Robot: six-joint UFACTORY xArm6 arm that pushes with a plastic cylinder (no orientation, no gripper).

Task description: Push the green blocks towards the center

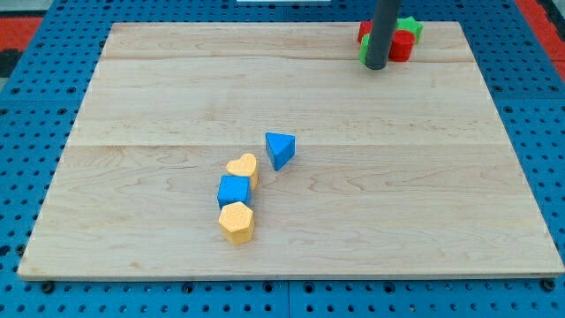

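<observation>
A cluster of red and green blocks sits at the view's top right corner of the wooden board. A green star block [410, 27] shows at the cluster's right, behind a red block [400, 45]. A sliver of another green block [364, 51] shows at the rod's left side, and a bit of another red block [364, 34] above it. My tip [376, 66] is at the cluster's near left side, touching or just in front of it. The rod hides the middle of the cluster.
Near the board's middle lie a blue triangle block [280, 149], a yellow heart block [243, 167], a blue cube [234, 190] and a yellow hexagon block [237, 222], the last three touching in a line. The wooden board [441, 194] rests on a blue pegboard surface.
</observation>
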